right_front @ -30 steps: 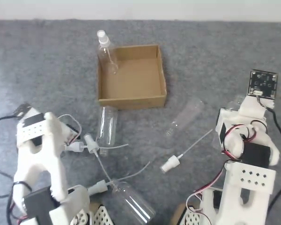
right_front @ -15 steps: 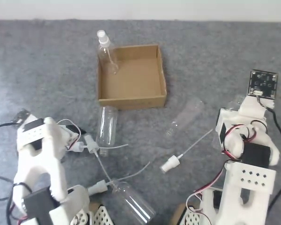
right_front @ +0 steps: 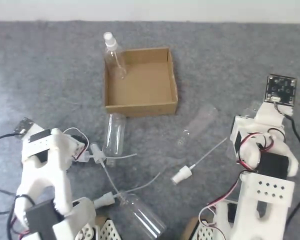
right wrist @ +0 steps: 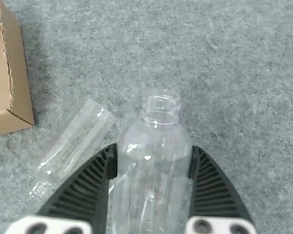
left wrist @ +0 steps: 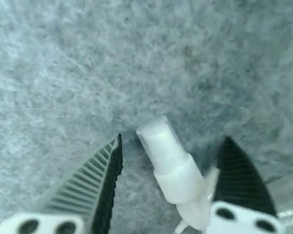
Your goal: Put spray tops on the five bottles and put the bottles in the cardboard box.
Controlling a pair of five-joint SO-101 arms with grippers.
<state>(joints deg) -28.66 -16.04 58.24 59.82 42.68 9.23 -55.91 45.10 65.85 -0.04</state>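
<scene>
bottle (right wrist: pixel 154 161) base cut off, spray top (left wrist: pixel 169 162) partly hidden

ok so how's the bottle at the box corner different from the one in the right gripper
The corner bottle wears a white spray top; the held bottle has a bare, open neck. The corner bottle lies tilted across the far corner of the cardboard box, with no arm touching it; the held bottle is clamped in the right gripper. Both are clear plastic.
</scene>
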